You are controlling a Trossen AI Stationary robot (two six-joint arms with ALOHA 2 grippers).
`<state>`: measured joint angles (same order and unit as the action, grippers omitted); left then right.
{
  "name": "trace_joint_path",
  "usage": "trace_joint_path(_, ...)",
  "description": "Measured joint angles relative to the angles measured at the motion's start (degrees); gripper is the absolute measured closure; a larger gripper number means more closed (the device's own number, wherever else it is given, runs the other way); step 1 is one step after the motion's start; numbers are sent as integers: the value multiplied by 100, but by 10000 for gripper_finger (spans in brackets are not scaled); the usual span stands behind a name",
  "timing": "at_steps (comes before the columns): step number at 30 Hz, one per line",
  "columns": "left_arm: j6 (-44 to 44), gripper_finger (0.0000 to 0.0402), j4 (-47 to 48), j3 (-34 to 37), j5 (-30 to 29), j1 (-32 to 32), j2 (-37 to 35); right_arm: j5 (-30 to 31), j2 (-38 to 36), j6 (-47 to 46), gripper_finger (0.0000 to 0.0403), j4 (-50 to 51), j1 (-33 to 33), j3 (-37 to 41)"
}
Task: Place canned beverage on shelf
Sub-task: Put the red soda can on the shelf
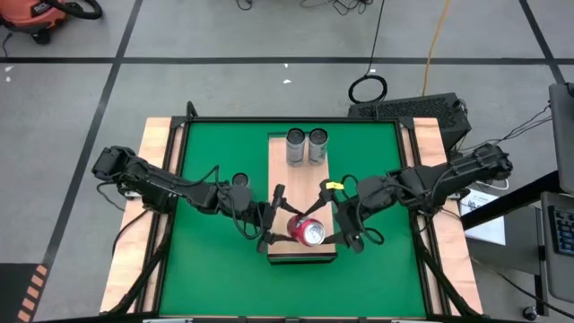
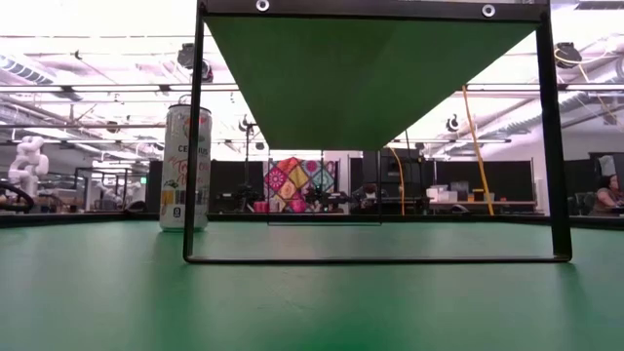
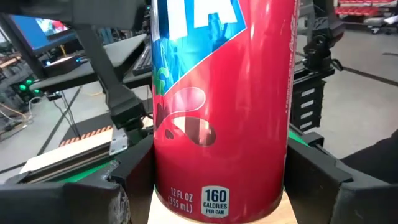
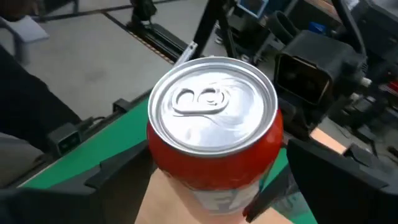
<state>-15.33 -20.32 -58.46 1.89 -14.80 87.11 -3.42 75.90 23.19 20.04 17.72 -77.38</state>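
Red can [image 3: 221, 106], near end of shelf [image 3: 152, 214], left wrist view: small white print low on the side reads "12 FL OZ (355 mL)", next to it a white box w/ "160 CALORIES PER CAN". Big white letters higher up are cut off, approx. "TA"; vertical script along its edge too small to read. Tall white can [image 2: 185, 168] at left in low view: dark letters "CE" at the top, rest hidden by a black frame post [image 2: 194, 132]; other print there illegible.
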Motion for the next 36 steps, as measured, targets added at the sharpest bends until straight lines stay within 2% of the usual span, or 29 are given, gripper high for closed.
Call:
trace_joint_path(6, 148, 134, 5, 0, 216, 83, -4, -734, 254, 93, 50, -378, -254, 2)
trace_joint_path(13, 267, 134, 118, -2, 286, 133, -7, -885, 485, 176, 51, -523, -387, 9)
trace_joint_path(17, 280, 123, 179, -4, 277, 133, -15, -870, 484, 141, 57, -506, -389, 13)
trace_joint_path(22, 278, 84, 117, -15, 234, 135, -15, -868, 427, -103, 98, -526, -389, 18)
trace_joint_path(25, 257, 74, 37, -15, 228, 133, -15, -859, 418, -215, 116, -469, -389, 18)
trace_joint_path(33, 256, 70, -96, -15, -252, 74, -18, -819, 324, -569, 103, -430, -389, 20)
trace_joint_path(36, 246, 69, -109, -15, -550, 36, -24, -447, 196, -774, 106, -391, -382, 20)
